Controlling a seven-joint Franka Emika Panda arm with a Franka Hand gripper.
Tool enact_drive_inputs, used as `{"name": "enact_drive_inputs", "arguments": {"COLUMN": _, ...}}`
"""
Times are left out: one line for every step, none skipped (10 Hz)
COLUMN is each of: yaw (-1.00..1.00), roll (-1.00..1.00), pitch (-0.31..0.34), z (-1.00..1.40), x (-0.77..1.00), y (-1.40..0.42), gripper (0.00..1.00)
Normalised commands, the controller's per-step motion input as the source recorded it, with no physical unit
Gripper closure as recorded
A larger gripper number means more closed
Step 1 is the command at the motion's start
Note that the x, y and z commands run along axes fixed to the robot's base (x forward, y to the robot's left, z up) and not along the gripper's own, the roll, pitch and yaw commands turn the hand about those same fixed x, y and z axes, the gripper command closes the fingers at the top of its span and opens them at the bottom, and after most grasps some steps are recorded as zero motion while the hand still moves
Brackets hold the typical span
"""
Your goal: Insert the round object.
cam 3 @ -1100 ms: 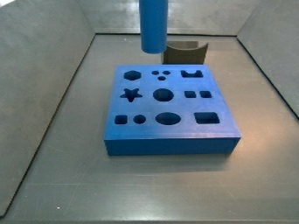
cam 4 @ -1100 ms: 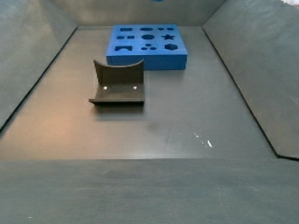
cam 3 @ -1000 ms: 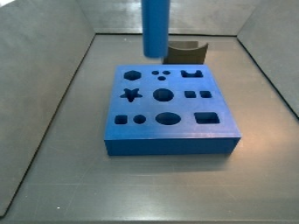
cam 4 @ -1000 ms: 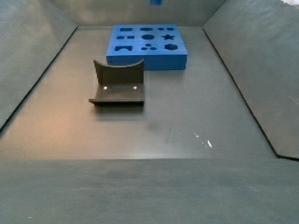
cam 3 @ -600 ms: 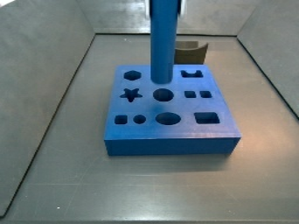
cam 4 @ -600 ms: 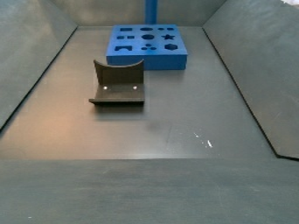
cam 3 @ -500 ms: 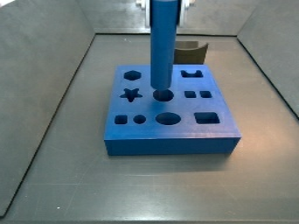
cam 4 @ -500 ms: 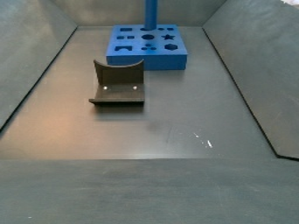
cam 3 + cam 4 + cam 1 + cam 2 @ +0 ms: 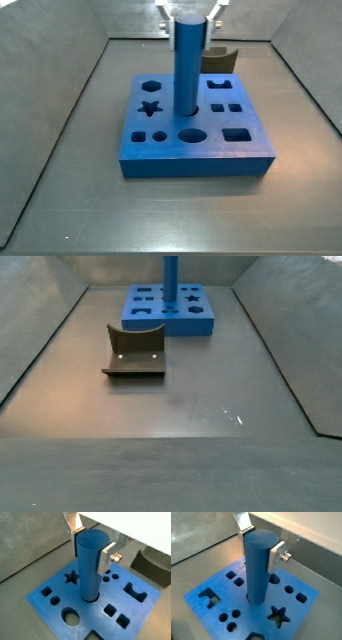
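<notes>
The round object, a tall smooth blue peg (image 9: 189, 65), stands upright with its lower end in the round centre hole of the flat blue block (image 9: 195, 160). It also shows in both wrist views (image 9: 91, 564) (image 9: 260, 562) and in a side view (image 9: 170, 280). My gripper (image 9: 91, 541) is shut on the peg's top; its silver fingers (image 9: 276, 556) press both sides. The gripper (image 9: 191, 14) sits at the frame's top edge above the block. The block's other holes include a star (image 9: 151, 108) and an oval (image 9: 194, 135).
The dark fixture (image 9: 134, 352) stands on the grey floor in front of the block (image 9: 171, 308); it shows behind the block in a side view (image 9: 218, 58). Grey walls enclose the floor on three sides.
The peg has come down from above the block's far edge, shifted over the centre hole, and its lower end now sits in that hole. The gripper has descended into view.
</notes>
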Motion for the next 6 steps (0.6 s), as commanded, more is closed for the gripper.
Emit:
{"name": "enact_drive_inputs", "arguments": {"yaw": -0.08, "roll": -0.1, "pitch": 0.0, "z": -0.38, "x": 0.23, "y": 0.0, "gripper": 1.0}}
{"name": "enact_drive_inputs", "arguments": {"yaw": -0.07, "roll": -0.07, "pitch": 0.0, "z": -0.44, "x": 0.18, "y": 0.0, "gripper": 1.0}}
{"name": "enact_drive_inputs", "arguments": {"yaw": -0.07, "roll": -0.04, "pitch": 0.0, "z": -0.43, "x": 0.07, "y": 0.01, "gripper": 1.0}}
{"name": "enact_drive_inputs", "arguments": {"yaw": -0.07, "roll": -0.03, "pitch": 0.0, "z": -0.37, "x": 0.0, "y": 0.01, "gripper": 1.0}}
{"name": "enact_drive_inputs", "arguments": {"yaw": -0.07, "roll": -0.01, "pitch": 0.0, "z": -0.37, "x": 0.0, "y": 0.0, "gripper": 1.0}}
{"name": "enact_drive_inputs", "arguments": {"yaw": -0.09, "roll": 0.0, "pitch": 0.0, "z": -0.43, "x": 0.0, "y": 0.0, "gripper": 1.0}}
